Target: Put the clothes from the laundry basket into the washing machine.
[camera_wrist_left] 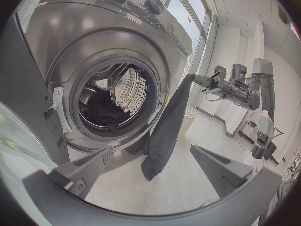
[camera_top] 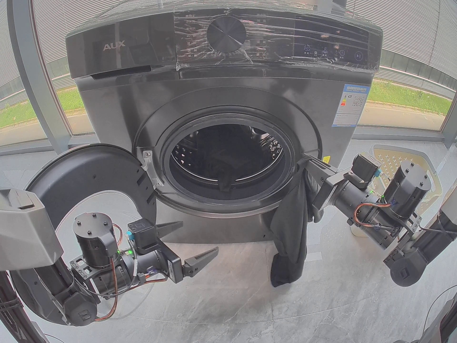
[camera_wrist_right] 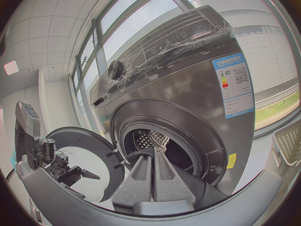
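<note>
Two grippers are stationed in front of the washing machine (camera_top: pixel 223 91), whose round door (camera_top: pixel 81 177) stands swung wide open to the left of the drum mouth. The right gripper (camera_top: pixel 304 162) is at the right-hand rim of that mouth, its fingers pressed together on the top of a dark garment (camera_top: pixel 290 225). The cloth hangs straight down outside the machine, just right of the opening, and whether its lower end touches the floor (camera_top: pixel 247 301) cannot be told. Inside the drum lies another dark piece of clothing (camera_top: pixel 223 165), low and toward the front. The left gripper (camera_top: pixel 200 237) hovers low before the machine, below and left of the opening and beside the open door, its fingers spread apart with nothing between them. The pale perforated laundry basket (camera_top: pixel 414 160) stands on the floor to the right of the machine, behind the right arm.
</note>
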You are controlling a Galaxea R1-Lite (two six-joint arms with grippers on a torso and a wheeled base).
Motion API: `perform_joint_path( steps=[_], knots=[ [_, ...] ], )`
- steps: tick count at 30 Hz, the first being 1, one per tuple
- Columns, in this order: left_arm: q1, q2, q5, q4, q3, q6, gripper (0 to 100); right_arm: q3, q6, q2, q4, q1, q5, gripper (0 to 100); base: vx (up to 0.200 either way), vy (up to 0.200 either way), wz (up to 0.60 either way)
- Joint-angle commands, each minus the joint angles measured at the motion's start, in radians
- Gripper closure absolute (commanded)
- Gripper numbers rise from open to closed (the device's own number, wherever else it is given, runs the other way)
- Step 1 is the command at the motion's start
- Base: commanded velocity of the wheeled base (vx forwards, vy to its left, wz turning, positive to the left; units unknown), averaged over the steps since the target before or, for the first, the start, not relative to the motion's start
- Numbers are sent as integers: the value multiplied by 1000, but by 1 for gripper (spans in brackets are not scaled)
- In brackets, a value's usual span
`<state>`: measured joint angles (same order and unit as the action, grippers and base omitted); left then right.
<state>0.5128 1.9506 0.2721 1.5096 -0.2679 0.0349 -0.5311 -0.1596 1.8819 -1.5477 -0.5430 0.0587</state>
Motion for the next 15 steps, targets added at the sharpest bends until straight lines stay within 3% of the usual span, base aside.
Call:
perform_joint_path(
  steps=[1, 15],
  knots=[
    [30, 56, 1, 0, -17, -3, 0, 2, 0, 0, 0, 0, 1, 100, 0, 0, 0],
    [43, 264, 10, 1, -195, -10, 0, 2, -1, -4, 0, -29, 1, 100, 0, 0, 0]
  ],
)
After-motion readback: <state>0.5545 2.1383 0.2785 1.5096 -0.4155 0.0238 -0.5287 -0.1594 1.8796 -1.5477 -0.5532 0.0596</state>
